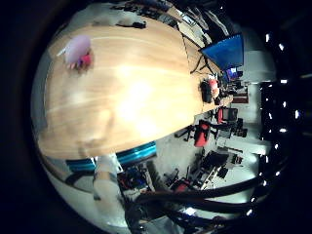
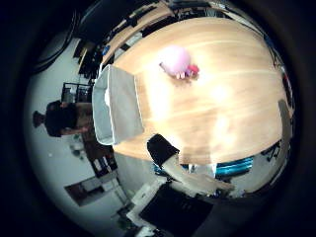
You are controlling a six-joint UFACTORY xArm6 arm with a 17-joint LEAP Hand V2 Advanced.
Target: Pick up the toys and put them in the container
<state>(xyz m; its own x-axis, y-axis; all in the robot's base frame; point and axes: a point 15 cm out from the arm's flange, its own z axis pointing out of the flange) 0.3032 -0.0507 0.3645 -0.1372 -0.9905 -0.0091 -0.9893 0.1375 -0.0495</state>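
A pink round toy [image 2: 176,59] with a small red part beside it lies on the wooden table [image 2: 222,99]. It is small and far from the palm. The little finger side view shows the same pink toy [image 1: 77,50] near the table's far edge. A grey rectangular container [image 2: 120,104] stands at the table's edge, a short way from the toy. Parts of my hand [image 2: 173,163] reach in over the table's near edge in the thumb side view, and a white and teal part [image 1: 109,174] shows in the little finger side view. The hand is high above the table.
The wooden table [image 1: 127,97] is broad and bare around the toy. A blue screen [image 1: 224,49] and red and black equipment [image 1: 210,127] stand beyond the table's side. A person sits beyond the container.
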